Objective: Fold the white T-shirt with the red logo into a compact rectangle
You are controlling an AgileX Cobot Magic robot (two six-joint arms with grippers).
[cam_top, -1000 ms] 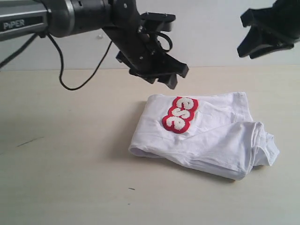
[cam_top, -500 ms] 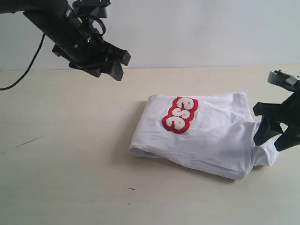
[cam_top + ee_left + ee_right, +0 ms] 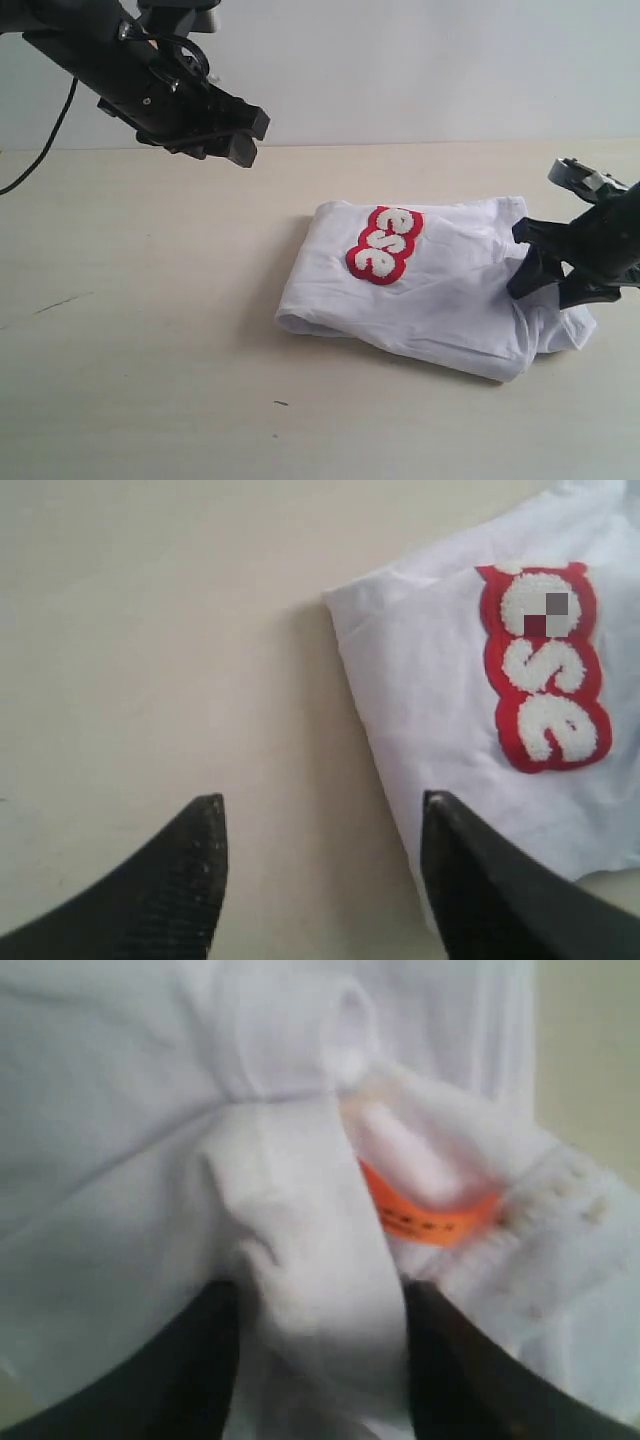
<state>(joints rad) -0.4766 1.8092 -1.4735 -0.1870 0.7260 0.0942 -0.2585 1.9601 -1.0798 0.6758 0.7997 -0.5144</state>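
Note:
The white T-shirt (image 3: 440, 300) lies folded into a rough rectangle right of the table's middle, and its right end is bunched. Part of the red logo (image 3: 383, 243) shows on top, with the letters "ese" readable. My left gripper (image 3: 245, 140) hangs open in the air at the upper left, well clear of the cloth. Its wrist view shows the shirt's corner (image 3: 420, 670), the logo (image 3: 545, 670) and bare table between the fingers (image 3: 205, 850). My right gripper (image 3: 542, 288) is down on the shirt's right end, open, its fingers (image 3: 215, 1320) on either side of a raised fold (image 3: 320, 1270) beside the orange neck tag (image 3: 425, 1215).
The pale wooden table (image 3: 150, 330) carries only the shirt. A white wall (image 3: 420, 70) rises behind it. A black cable (image 3: 40, 140) hangs from the left arm at the far left.
The left arm drew back from over the shirt to the upper left. The right gripper dropped from high at the right onto the shirt's right end, then pushed slightly left into the cloth.

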